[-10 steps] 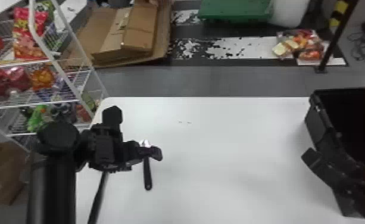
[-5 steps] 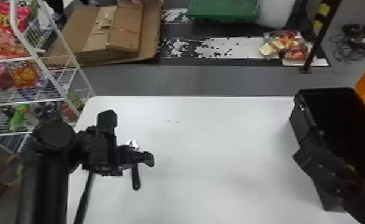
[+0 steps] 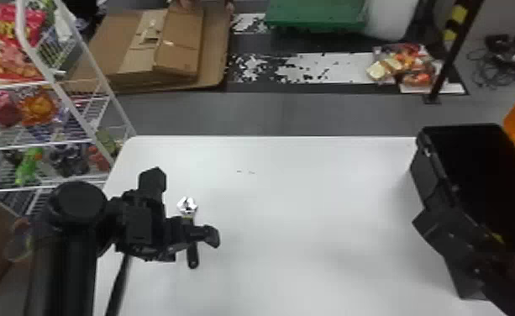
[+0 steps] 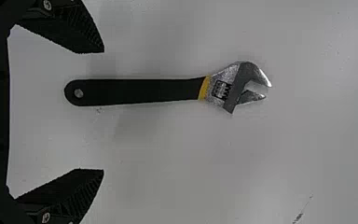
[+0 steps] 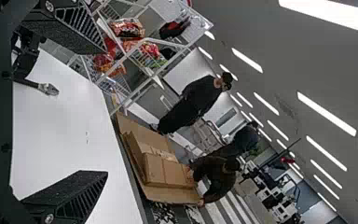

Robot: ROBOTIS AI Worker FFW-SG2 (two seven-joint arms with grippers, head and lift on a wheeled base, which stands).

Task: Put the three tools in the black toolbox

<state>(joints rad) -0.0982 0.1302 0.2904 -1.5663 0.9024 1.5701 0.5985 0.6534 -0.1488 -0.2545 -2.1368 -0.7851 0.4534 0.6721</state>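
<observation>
Over the white table (image 3: 311, 193), the left gripper (image 4: 104, 111) is spread and empty, its fingers to both sides of the wrench (image 4: 140, 91) lying below, probably for closing on its handle. Farther, beside the black toolbox (image 3: 425, 170), the right gripper (image 5: 106, 112) is parked, also released, maybe for leaving the middle free.

Workshop-like room | snack rack (image 3: 83, 122) | cardboard (image 3: 180, 46) | hazard stripes (image 3: 459, 12) | strip lights (image 5: 326, 113)
</observation>
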